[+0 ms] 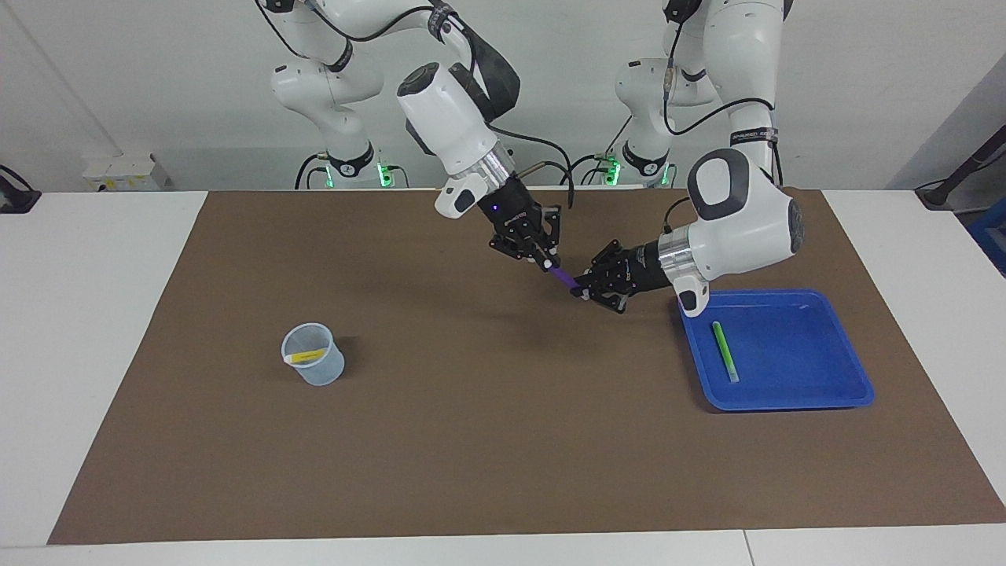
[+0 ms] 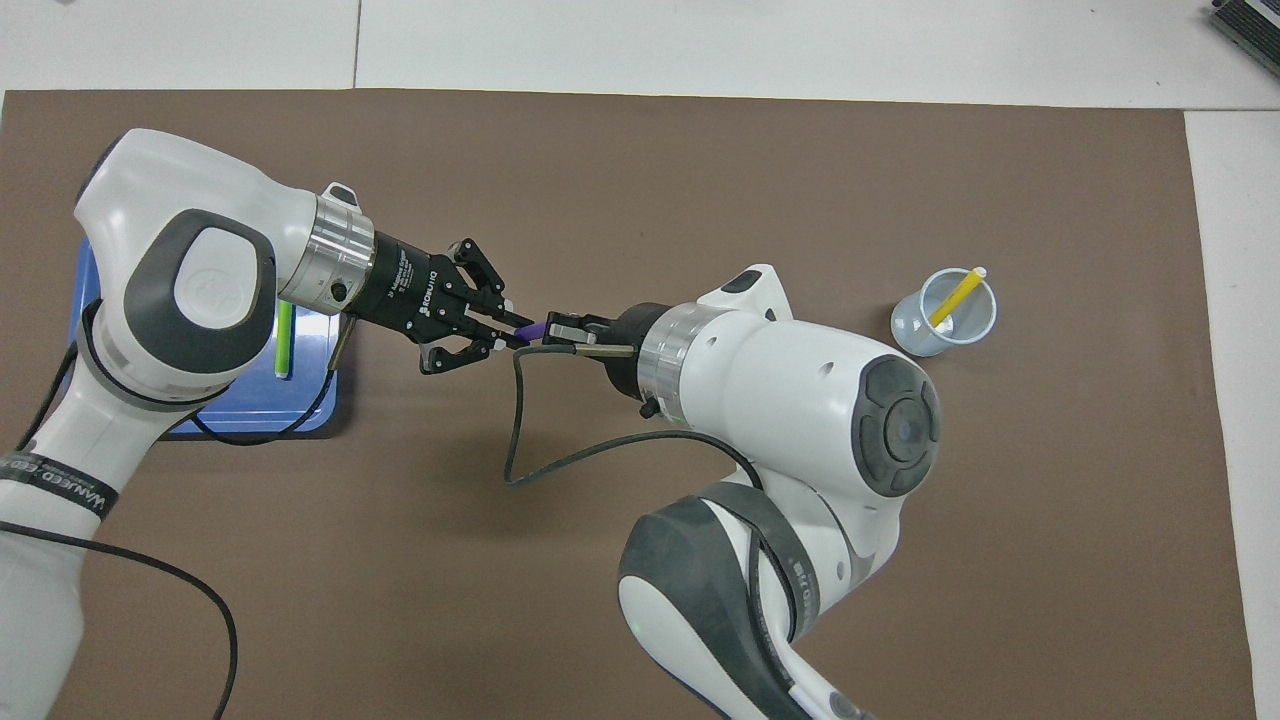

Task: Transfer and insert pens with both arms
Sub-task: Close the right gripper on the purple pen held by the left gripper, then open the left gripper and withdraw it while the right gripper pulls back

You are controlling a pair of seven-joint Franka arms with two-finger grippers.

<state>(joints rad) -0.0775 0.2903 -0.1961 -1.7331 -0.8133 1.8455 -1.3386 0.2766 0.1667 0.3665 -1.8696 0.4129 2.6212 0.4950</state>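
Purple marker pen (image 1: 562, 277) hangs in the air over the brown mat (image 1: 471, 440) in the facing view, the left gripper (image 1: 583, 284) clamped on one end and the right gripper (image 1: 545, 262) closed on the other, while the green pen (image 1: 725, 351) lies in the blue tray (image 1: 817, 393) at the left arm's end and the yellow pen (image 1: 308, 356) rests inside the translucent cup (image 1: 314, 376) toward the right arm's end. From overhead, the purple marker pen (image 2: 531, 331) bridges the left gripper (image 2: 508, 335) and the right gripper (image 2: 550, 334), both pinching it, with the green pen (image 2: 285, 340) in the blue tray (image 2: 250, 420) and the yellow pen (image 2: 956, 296) leaning in the translucent cup (image 2: 915, 335).

bright, even overhead light; soft faint shadows on the brown mat (image 1: 440, 409); sharp focus throughout
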